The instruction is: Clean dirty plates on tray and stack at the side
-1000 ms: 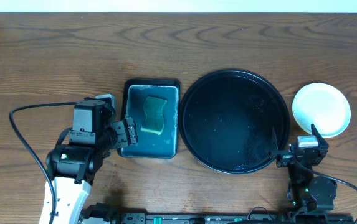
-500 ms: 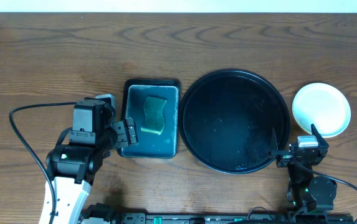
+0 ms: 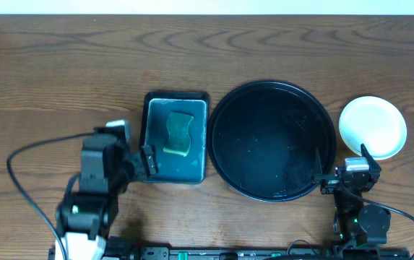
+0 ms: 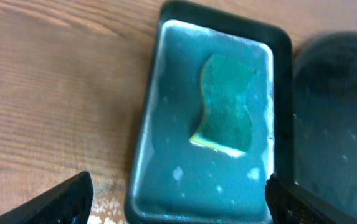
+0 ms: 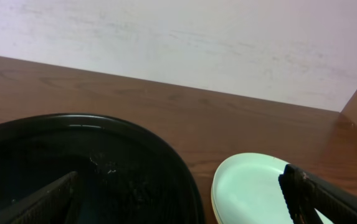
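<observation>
Plates (image 3: 373, 127) stacked beside tray (image 3: 264, 137), sponge (image 3: 179, 133) in rectangular dish (image 3: 192, 167)

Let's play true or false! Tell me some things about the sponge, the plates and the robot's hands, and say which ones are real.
1. The sponge lies in the small rectangular tray. True.
2. A plate sits on the big black tray. False: no plate is on it. The plates sit on the table, to the right of the tray.
3. The left hand is squeezing the sponge. False: it is open at the small tray's edge and not touching the sponge.
4. The right hand is open and holds nothing. True.
</observation>
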`<act>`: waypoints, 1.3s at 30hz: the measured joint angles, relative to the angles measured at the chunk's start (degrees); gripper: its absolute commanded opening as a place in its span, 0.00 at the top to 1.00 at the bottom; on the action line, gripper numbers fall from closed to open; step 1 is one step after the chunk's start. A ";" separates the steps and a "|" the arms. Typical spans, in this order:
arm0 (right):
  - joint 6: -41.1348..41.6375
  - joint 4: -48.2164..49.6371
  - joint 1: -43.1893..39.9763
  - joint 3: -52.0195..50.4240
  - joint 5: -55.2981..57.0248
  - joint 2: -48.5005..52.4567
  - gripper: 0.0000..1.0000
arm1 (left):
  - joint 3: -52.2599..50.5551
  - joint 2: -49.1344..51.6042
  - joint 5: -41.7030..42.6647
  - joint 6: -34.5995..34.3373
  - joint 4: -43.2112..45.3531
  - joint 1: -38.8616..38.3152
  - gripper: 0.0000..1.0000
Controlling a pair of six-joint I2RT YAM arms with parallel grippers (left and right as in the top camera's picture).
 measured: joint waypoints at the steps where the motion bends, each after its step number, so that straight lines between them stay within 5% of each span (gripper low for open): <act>1: 0.00 0.00 0.00 0.00 0.00 -0.02 0.01 | -2.78 -2.38 0.00 0.02 2.91 0.59 0.11; 15: 0.00 -0.04 0.00 0.00 -0.02 -0.07 0.01 | -27.28 -33.03 0.00 2.05 25.99 5.75 0.11; 24: 0.00 -0.02 0.00 0.00 -0.02 -0.07 0.01 | -33.27 -41.16 -0.20 14.88 41.33 6.01 0.11; 29: 0.00 -0.04 0.00 0.00 -0.02 -0.07 0.01 | -33.68 -41.51 -0.42 20.02 37.40 6.01 0.11; 39: 0.00 -0.04 0.00 0.00 -0.02 -0.07 0.01 | -33.77 -41.51 -1.73 18.86 31.80 6.01 0.11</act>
